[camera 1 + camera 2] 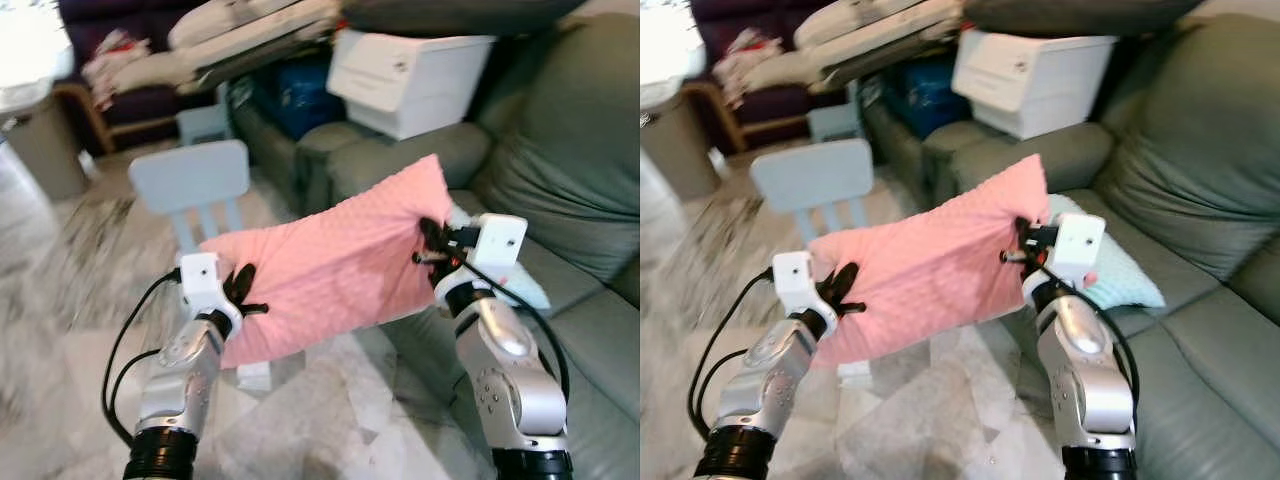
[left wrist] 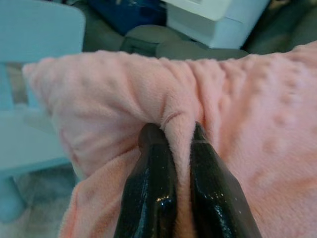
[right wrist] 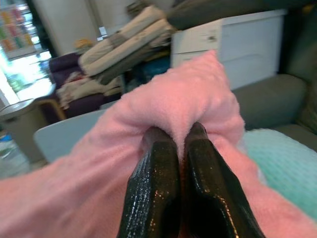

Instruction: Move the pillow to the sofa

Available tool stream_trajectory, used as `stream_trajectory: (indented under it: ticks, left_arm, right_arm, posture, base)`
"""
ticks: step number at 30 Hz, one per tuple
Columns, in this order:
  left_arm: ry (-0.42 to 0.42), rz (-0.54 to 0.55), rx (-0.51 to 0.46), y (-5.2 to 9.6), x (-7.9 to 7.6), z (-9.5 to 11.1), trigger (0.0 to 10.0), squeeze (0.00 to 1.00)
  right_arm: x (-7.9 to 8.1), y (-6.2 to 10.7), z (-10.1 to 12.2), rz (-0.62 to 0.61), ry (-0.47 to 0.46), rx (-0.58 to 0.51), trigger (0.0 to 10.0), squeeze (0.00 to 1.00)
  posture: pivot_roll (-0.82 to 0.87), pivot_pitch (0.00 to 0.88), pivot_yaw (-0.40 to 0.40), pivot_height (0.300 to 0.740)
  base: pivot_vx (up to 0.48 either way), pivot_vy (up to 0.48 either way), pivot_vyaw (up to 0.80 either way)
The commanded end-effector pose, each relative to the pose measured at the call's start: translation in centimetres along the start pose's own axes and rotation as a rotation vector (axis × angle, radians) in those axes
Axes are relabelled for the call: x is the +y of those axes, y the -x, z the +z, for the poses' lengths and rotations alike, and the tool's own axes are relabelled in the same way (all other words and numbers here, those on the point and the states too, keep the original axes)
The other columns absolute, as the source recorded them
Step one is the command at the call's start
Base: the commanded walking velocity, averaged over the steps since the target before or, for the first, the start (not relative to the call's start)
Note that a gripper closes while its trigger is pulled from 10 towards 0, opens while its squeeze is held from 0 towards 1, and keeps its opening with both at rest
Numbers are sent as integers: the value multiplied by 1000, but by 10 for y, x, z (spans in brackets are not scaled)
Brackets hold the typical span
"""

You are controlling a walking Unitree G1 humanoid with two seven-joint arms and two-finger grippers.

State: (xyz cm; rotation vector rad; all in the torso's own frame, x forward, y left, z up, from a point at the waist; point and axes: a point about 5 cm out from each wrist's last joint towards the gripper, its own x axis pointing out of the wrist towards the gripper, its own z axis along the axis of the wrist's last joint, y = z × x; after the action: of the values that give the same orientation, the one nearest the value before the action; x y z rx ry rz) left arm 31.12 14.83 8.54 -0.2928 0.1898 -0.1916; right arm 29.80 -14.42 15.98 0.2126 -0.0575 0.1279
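Note:
A pink textured pillow (image 1: 330,265) hangs stretched between my two arms, above the floor beside the grey-green sofa (image 1: 560,190). My left gripper (image 1: 240,290) is shut on the pillow's left edge; the wrist view shows pink fabric (image 2: 178,129) pinched between its black fingers (image 2: 151,188). At the right corner, my right gripper (image 1: 432,245) is shut on the pillow too, with a fold (image 3: 183,114) squeezed between its fingers (image 3: 153,188). The pillow's right end is over the sofa's front edge.
A mint-green pillow (image 1: 1110,275) lies on the sofa seat behind the right gripper. A white plastic box (image 1: 405,75) sits on the sofa's far end. A small pale-blue chair (image 1: 190,185) stands on the marble floor just behind the pink pillow.

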Motion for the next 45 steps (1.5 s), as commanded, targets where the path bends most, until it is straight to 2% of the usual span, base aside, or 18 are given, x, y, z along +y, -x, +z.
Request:
stream_trajectory:
  ticks: [1, 12, 20, 36, 45]
  left_arm:
    - [-10, -36, -6, -5, -12, 4, 10000, 0]
    - [-27, -63, 4, -4, -15, 2, 10000, 0]
    - [-83, -104, -16, -4, -22, 3, 10000, 0]
    - [-39, -81, -20, -5, -14, 7, 10000, 0]
    - [-46, -103, -18, -5, -15, 7, 10000, 0]
  right_arm:
    - [-6, 0, 6, -23, 14, -21, 10000, 0]
    - [-6, 1, 4, -31, 10, -19, 10000, 0]
    - [-6, 1, 4, -34, 11, -19, 10000, 0]
    - [-6, 0, 4, -37, 10, -21, 10000, 0]
    - [-6, 1, 4, -36, 14, -22, 10000, 0]
  posture:
    - [-179, 8, 68, 740]
    - [-179, 14, 72, 740]
    - [-179, 14, 71, 740]
    - [-176, 13, 76, 740]
    - [-180, 13, 75, 740]
  base:
    - [0, 334, -800]
    - [0, 61, -800]
    - [0, 0, -800]
    - [0, 0, -800]
    - [388, 0, -800]
